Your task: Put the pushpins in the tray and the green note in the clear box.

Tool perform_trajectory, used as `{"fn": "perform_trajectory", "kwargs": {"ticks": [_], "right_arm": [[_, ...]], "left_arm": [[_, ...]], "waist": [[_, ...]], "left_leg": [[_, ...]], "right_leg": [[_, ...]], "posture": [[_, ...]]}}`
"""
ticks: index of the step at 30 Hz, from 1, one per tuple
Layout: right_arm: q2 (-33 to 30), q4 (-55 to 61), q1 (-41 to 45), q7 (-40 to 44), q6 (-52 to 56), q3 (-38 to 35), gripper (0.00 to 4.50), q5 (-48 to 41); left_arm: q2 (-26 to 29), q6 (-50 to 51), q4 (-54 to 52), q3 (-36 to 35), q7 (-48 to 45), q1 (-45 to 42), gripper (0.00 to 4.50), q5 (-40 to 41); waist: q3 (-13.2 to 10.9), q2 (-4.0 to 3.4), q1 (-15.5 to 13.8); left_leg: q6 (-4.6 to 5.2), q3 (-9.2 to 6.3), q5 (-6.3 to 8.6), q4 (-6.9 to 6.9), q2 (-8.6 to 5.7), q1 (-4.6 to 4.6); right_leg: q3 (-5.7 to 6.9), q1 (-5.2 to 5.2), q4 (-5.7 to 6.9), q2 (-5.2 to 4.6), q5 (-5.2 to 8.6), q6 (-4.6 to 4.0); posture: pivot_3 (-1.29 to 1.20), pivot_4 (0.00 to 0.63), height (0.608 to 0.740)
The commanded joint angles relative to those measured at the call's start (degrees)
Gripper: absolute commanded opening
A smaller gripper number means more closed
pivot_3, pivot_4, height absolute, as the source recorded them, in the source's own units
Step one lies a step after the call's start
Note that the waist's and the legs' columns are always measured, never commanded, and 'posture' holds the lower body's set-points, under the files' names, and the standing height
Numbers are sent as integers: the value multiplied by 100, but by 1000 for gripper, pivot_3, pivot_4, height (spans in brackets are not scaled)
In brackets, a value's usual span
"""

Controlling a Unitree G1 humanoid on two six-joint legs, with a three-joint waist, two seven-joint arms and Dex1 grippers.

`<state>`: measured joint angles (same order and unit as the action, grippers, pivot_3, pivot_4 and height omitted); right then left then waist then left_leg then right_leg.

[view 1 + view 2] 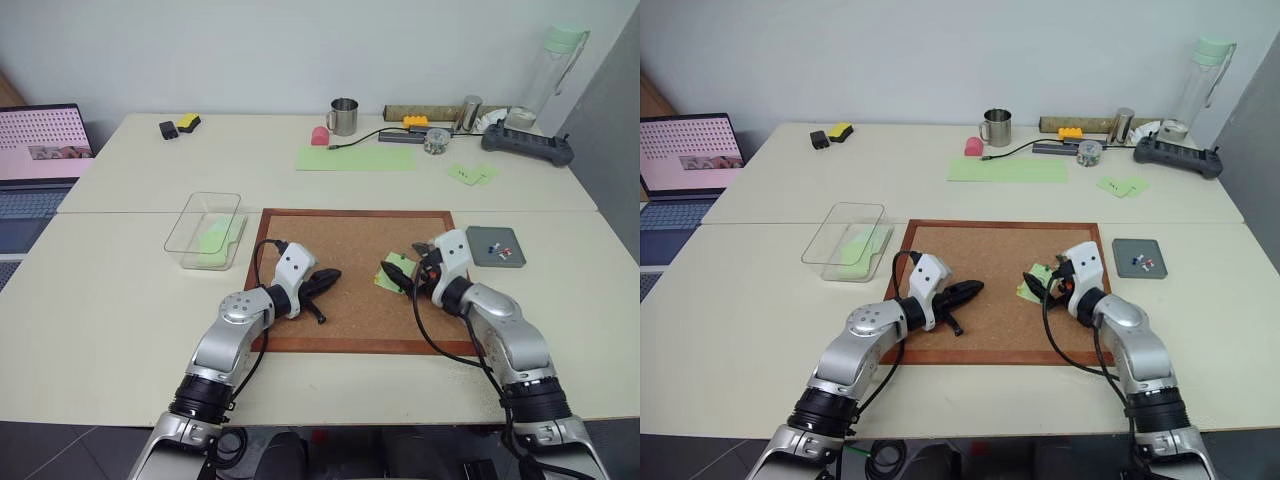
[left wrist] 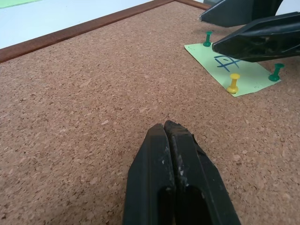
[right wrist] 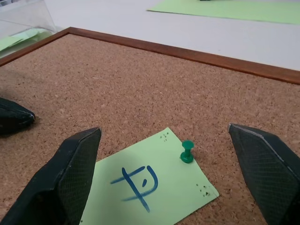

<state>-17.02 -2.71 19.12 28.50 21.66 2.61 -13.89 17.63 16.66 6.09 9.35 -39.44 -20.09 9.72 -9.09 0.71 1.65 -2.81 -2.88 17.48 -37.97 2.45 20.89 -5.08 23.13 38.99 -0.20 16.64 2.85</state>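
Observation:
The green note (image 3: pixel 150 183), marked with a blue hand-drawn sign, lies on the cork board (image 1: pixel 350 250) at its right side. Pushpins hold it down: a green one (image 3: pixel 187 151) at one corner, a yellow one (image 2: pixel 233 83) and another green one (image 2: pixel 276 71). My right gripper (image 3: pixel 164 129) is open, with a finger on each side of the note just above it. My left gripper (image 2: pixel 166 126) is shut and empty, low over the bare cork to the note's left. The dark-grey tray (image 1: pixel 480 256) holds a few pushpins (image 1: pixel 494 244). The clear box (image 1: pixel 190 215) lies left of the board.
A light-green sheet lies inside the clear box. At the back of the table are a long pale-green sheet (image 1: pixel 355 158), plain green notes (image 1: pixel 472 174), a steel mug (image 1: pixel 343 116), a bottle (image 1: pixel 555 70) and a black controller (image 1: pixel 527 145). A laptop (image 1: pixel 40 150) sits far left.

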Motion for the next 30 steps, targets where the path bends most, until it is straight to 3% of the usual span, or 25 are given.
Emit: {"fn": "perform_trajectory", "kwargs": {"ticks": [1,5,8,25,28,30], "right_arm": [[74,-84,174,-36,-129,-28,4500,62],[167,-200,256,-21,-119,-84,4500,20],[204,-286,314,-20,-140,-94,4093,60],[250,-569,380,-127,-434,-144,604,217],[233,-562,358,-165,-474,-158,67,238],[214,-571,337,-192,-527,-182,31,266]], "left_arm": [[-7,108,186,135,15,131,34,-128],[-21,126,158,159,47,105,34,-162],[-29,155,111,170,37,91,0,-167],[-3,162,43,189,13,84,0,-218],[1,161,38,195,11,83,0,-232],[-1,131,72,210,34,70,0,-278]], "waist": [[1,-1,0],[1,-1,1],[2,-2,-2],[2,-1,0],[2,-1,-1],[2,-1,-1]], "left_leg": [[0,0,0,0,0,0],[0,0,0,0,0,-1],[0,-1,0,0,0,-1],[0,-1,0,0,0,-1],[0,-1,0,0,0,-1],[0,-1,0,0,0,-1]], "right_leg": [[-1,0,0,0,0,0],[0,0,1,0,0,0],[0,0,1,0,0,0],[1,-1,1,-1,0,0],[1,-1,0,-1,0,0],[1,-1,1,-1,0,0]], "posture": [[0,150,740],[0,150,740],[0,150,740],[0,150,740],[0,150,740],[0,150,740]]}}
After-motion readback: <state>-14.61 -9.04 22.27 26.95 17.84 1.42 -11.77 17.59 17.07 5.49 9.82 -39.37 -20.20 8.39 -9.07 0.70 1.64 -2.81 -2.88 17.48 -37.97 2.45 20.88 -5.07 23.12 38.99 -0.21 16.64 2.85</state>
